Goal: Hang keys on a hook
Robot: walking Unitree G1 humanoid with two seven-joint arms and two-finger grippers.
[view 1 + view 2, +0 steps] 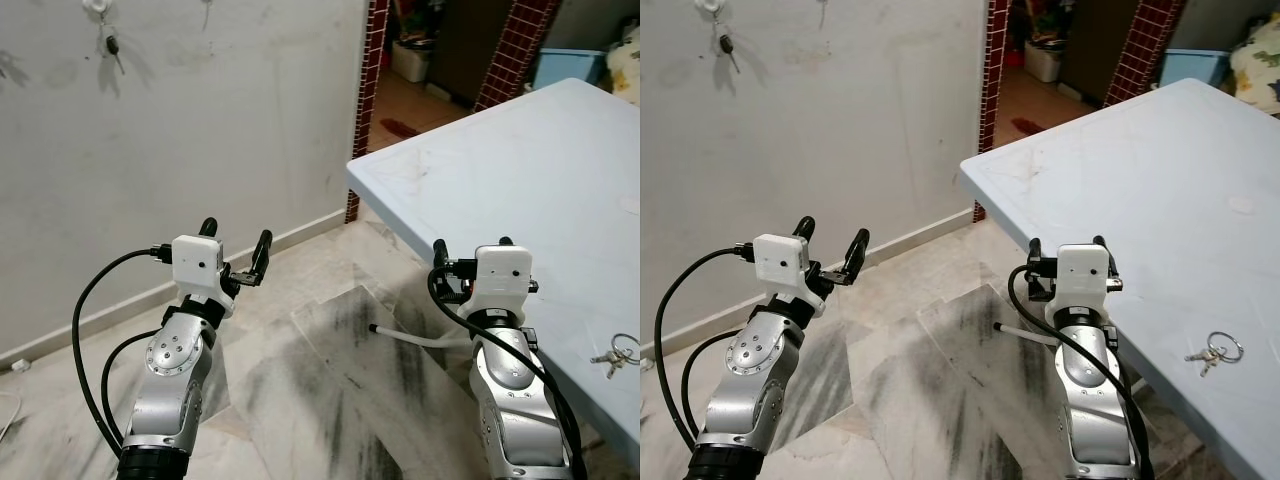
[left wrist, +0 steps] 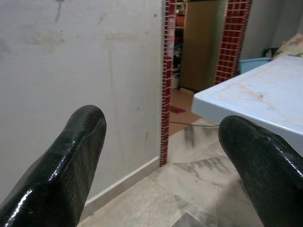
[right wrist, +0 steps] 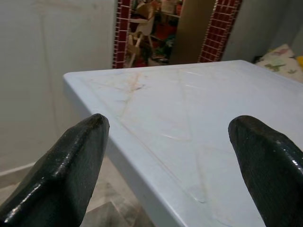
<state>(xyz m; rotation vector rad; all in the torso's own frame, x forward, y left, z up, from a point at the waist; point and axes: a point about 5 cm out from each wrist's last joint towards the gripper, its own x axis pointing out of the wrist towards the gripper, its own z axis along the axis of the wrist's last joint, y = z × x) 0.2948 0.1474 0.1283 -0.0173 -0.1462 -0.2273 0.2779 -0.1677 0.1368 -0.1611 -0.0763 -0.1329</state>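
A small bunch of keys on a metal ring (image 1: 1214,351) lies on the pale blue table (image 1: 1140,180), near its right front edge. High on the grey wall at the far left, a white hook (image 1: 95,8) holds a dark key (image 1: 112,47). My left gripper (image 1: 235,243) is raised in front of the wall, open and empty. My right gripper (image 1: 468,248) stands open beside the table's near edge, to the left of the keys, with nothing between its fingers (image 3: 66,170).
A doorway framed in red tiles (image 1: 372,90) opens behind the table. A blue bin (image 1: 565,66) stands at the far right. The marble floor has dark streaks, and a white table leg shows under the table edge.
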